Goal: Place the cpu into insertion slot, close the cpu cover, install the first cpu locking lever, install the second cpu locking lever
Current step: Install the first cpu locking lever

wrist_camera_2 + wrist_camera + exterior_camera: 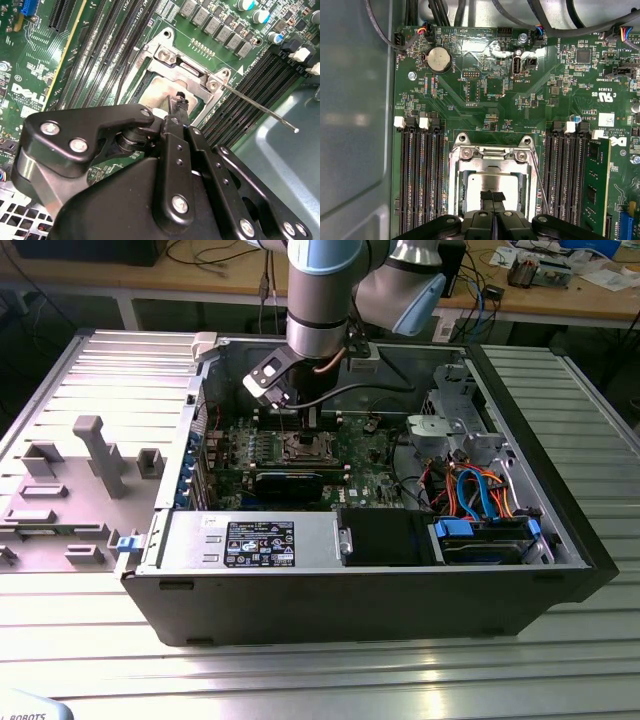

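1. In the exterior view we see the arm reaching down into an open computer case [560,530] that lies on a ribbed metal desk [300,680]. The pincer [288,420] is low over the middle of the green motherboard [370,475].
2. In both wrist views we see the pincer [178,100] [492,195] with its two black fingers pressed together and nothing between them.
3. We find the cpu [482,182] [160,92] lying flat in the insertion slot [300,447], silvery top upward. The joined fingertips are right over its middle; we cannot tell whether they touch it.
4. The cpu cover [492,156] [182,62] appears to us to lie down around the chip, whose top shows through the cover's window.
5. We note a thin metal lever [260,107] [539,185] that starts at one corner of the cover. It angles away from the socket's edge across the neighbouring memory slots [420,175].
6. On the board beyond the socket we see a round coin battery [439,60].
7. Towards the exterior view's left, a grey fixture tray [90,450] with upright blocks sits beside the case.
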